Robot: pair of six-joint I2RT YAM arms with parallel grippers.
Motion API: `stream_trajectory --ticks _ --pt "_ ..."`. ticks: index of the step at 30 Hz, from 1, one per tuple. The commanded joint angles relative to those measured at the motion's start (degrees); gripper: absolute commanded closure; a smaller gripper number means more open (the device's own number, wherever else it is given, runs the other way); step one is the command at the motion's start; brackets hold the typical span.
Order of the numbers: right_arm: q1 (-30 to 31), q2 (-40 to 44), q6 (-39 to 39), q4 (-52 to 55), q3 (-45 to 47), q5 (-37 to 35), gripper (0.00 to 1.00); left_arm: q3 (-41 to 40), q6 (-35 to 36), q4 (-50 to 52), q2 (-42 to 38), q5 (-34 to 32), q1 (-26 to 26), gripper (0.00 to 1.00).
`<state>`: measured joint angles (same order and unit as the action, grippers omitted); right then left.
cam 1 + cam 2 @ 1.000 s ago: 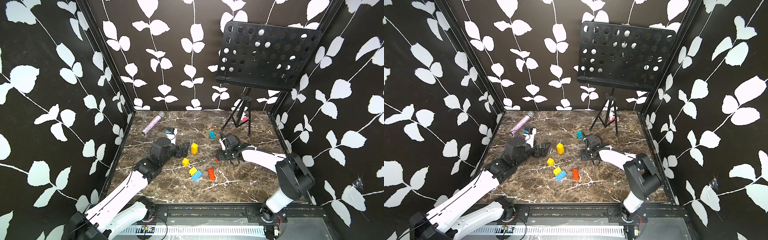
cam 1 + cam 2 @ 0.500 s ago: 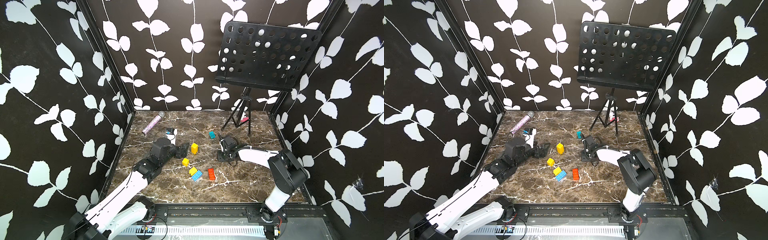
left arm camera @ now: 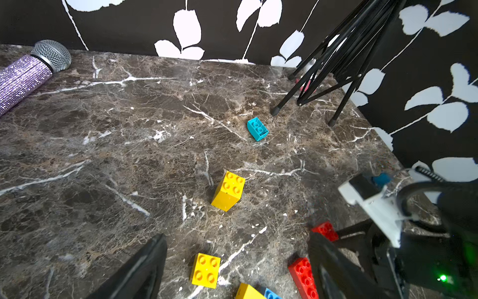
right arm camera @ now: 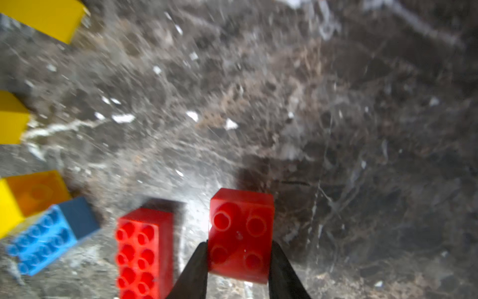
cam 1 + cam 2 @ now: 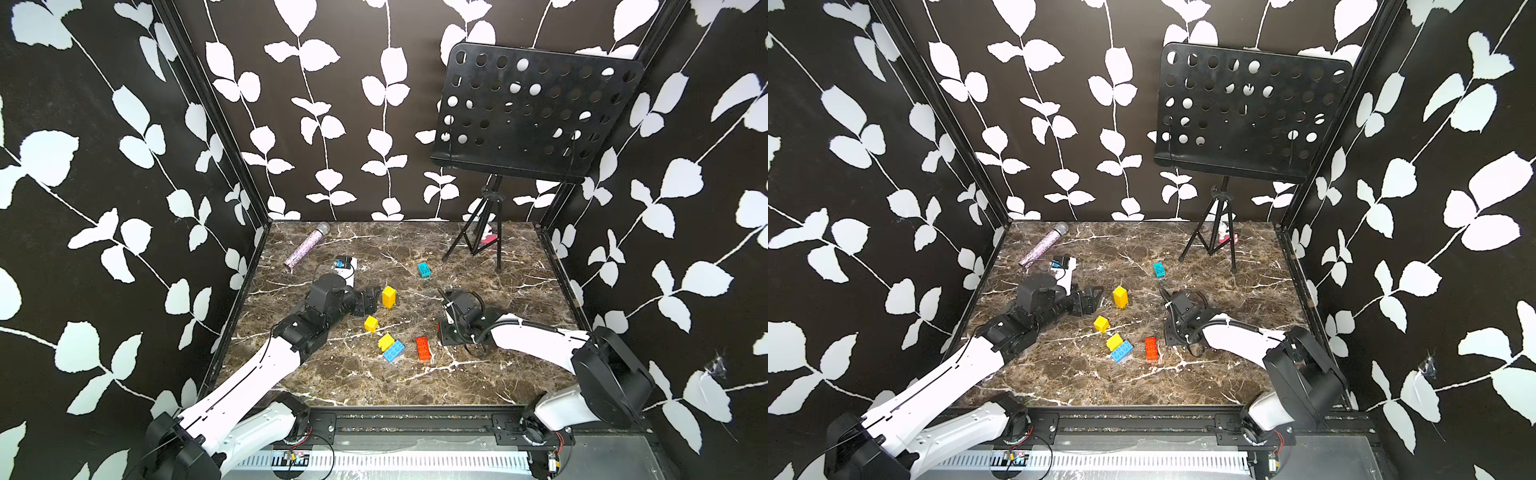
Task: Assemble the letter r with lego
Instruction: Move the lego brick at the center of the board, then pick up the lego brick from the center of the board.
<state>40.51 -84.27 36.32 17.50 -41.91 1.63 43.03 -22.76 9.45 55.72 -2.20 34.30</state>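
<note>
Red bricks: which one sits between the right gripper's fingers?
The four-stud red brick, pinched by the right gripper. The longer red brick lies free on the table beside it.

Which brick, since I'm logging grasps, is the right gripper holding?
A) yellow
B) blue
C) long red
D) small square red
D: in the right wrist view the right gripper clamps both sides of the small square red brick, with the long red brick lying free beside it.
</note>
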Motion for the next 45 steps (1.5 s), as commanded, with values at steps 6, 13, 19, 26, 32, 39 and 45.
stream_trajectory --ticks 6,13,19,26,32,39,45 --pt "0.4 1.7 0.9 1.2 0.3 -2.1 0.49 -2.1 -1.6 -5.9 -6.1 -2.2 0.0 0.01" --pt "3.1 10.3 0.4 7.0 -2.2 -7.5 0.45 -6.1 -2.4 -14.2 -10.8 -1.7 -0.2 0.01" --pt "7.1 9.8 -2.8 2.0 -2.4 -1.6 0.47 -12.4 -3.7 -28.0 -13.6 -0.7 -0.1 0.01" --pt "10.7 2.6 -5.1 1.0 -4.8 -2.0 0.48 -13.6 -3.6 -26.8 -15.0 -3.7 -0.1 0.01" --pt "12.0 -0.6 -5.8 0.6 -6.5 -2.7 0.46 -10.7 -1.7 -20.8 -13.4 -3.3 -0.1 0.03" --pt "12.4 -3.9 -6.3 0.3 -7.4 -3.0 0.45 -12.0 -2.1 -18.9 -14.6 -6.3 -0.1 0.03" --pt "13.3 -7.0 -6.9 0.1 -8.7 -3.0 0.45 -11.2 -2.1 -16.7 -13.8 -5.6 -0.2 0.04"
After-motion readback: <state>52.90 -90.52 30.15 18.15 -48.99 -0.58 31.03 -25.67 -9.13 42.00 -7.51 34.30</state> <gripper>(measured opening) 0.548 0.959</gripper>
